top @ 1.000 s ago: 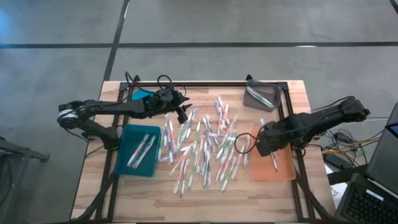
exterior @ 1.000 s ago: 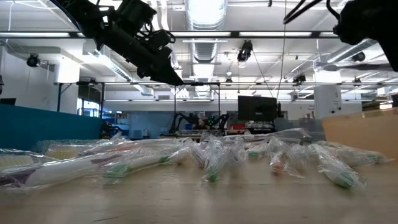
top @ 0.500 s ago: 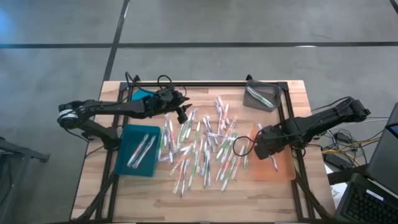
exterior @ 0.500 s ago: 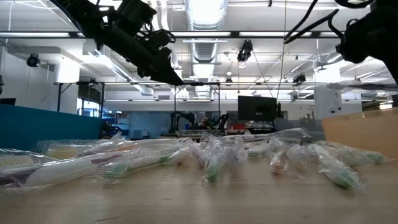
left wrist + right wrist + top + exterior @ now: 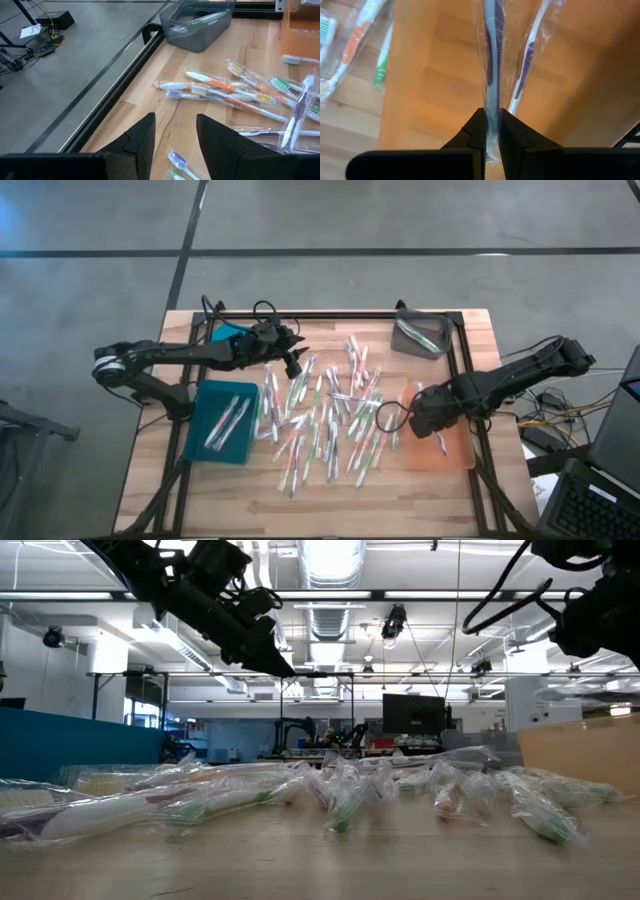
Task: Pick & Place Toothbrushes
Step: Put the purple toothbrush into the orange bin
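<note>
Many wrapped toothbrushes [image 5: 330, 415] lie in a loose heap on the middle of the wooden table. A few more lie in the teal tray [image 5: 196, 442] and the grey bin [image 5: 403, 345]. My right gripper [image 5: 428, 418] points down over the orange tray [image 5: 455, 458], shut on a wrapped toothbrush with a blue-purple handle [image 5: 492, 55]. A second purple-and-white toothbrush [image 5: 527, 67] lies in that tray beside it. My left gripper [image 5: 175, 140] hangs open above the table's far left part, with nothing between its fingers. My right gripper pinches the wrapped toothbrush by one end [image 5: 491, 114] between its two fingers, clear wrapper and handle together. The fingers come from above and point down. The toothbrush sticks out sideways from them, roughly level, over the orange tray; whether it touches the tray, I cannot tell.
A black frame [image 5: 330, 315] runs along the table's far edge and down both sides. Black cables [image 5: 385, 412] loop near the right gripper. The grey bin [image 5: 197, 25] stands at the far right, ahead of the left gripper.
My right gripper has come down toward the orange tray with the toothbrush still held in its shut fingers.
</note>
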`<action>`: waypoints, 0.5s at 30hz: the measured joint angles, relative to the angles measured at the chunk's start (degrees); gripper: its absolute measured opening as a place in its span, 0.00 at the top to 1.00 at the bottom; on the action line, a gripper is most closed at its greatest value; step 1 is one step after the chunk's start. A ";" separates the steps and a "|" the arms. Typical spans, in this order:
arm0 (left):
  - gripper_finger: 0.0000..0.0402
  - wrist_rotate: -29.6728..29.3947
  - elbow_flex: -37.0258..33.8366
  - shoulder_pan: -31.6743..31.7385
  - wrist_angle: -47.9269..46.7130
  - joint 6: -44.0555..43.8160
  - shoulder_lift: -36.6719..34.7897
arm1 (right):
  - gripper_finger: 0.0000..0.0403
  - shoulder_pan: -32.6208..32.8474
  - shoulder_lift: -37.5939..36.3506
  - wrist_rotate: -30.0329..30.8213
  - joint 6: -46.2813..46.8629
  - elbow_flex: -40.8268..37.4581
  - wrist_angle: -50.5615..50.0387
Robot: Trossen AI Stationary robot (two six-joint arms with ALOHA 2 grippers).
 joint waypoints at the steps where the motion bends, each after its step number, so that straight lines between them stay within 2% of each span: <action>1: 0.63 0.00 0.00 0.00 0.00 0.00 0.00 | 0.94 0.27 0.00 -0.39 0.38 -0.46 0.48; 15: 0.63 0.00 0.00 0.01 0.44 0.35 0.00 | 0.94 1.72 0.00 -0.85 4.67 -9.26 10.91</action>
